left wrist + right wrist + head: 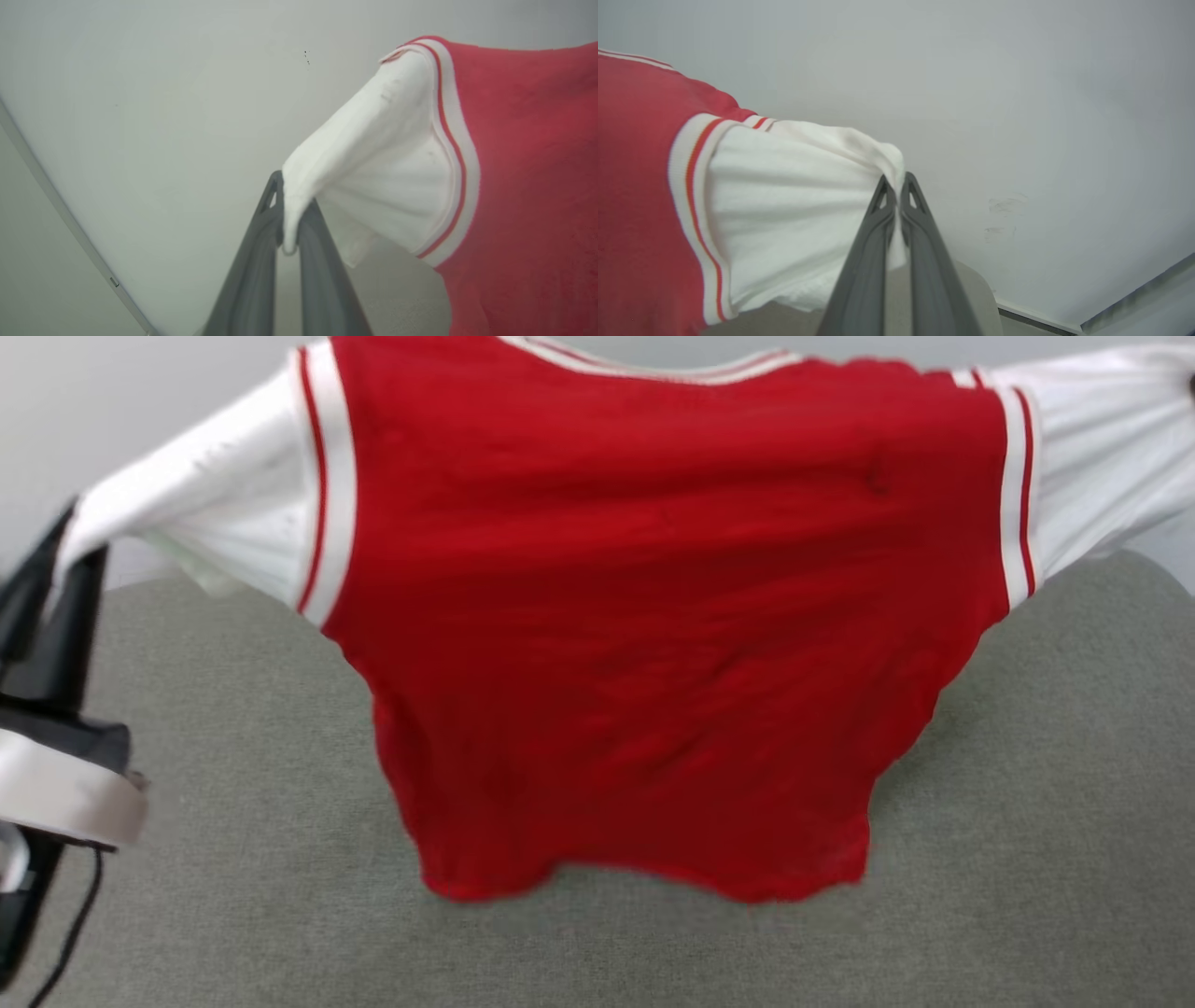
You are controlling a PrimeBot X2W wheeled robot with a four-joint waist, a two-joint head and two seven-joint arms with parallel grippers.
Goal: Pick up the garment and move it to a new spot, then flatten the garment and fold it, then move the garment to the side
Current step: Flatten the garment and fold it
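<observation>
The garment (644, 616), a red jersey with white short sleeves and red-and-white stripe trim, hangs spread in the air above the grey table (233, 756), plain red face toward the head camera. Its hem dangles just over the table. My left gripper (287, 205) is shut on the end of one white sleeve (373, 186); in the head view that gripper (65, 551) sits at the far left. My right gripper (896, 186) is shut on the end of the other white sleeve (794, 200), which reaches the top right corner in the head view. No print shows on this face.
A pale wall (163, 116) stands behind the table. The table's far rounded corner (976, 289) shows below the right gripper. A pale floor strip and baseboard (1134, 308) lie beyond it. A dark cable (70, 933) hangs from my left forearm.
</observation>
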